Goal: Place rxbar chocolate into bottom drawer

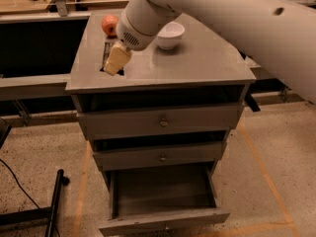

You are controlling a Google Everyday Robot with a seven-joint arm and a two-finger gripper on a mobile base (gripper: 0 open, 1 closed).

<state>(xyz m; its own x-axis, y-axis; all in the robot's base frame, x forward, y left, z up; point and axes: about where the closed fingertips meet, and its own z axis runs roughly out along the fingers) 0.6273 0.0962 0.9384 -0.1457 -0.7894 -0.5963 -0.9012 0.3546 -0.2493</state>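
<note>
The rxbar chocolate (106,50) shows at the left part of the grey cabinet top (207,63), a dark bar just in front of a red apple (109,23). My gripper (117,59) hangs from the white arm at the bar's near end and hides part of it. I cannot tell whether it touches the bar. The bottom drawer (163,220) is pulled out at the foot of the cabinet, and its grey tray shows nothing inside.
A white bowl (170,34) stands on the cabinet top right of the gripper. Two upper drawers with round knobs (163,123) are pushed in. A black stand (54,206) lies on the floor at the left. A shelf rail runs behind the cabinet.
</note>
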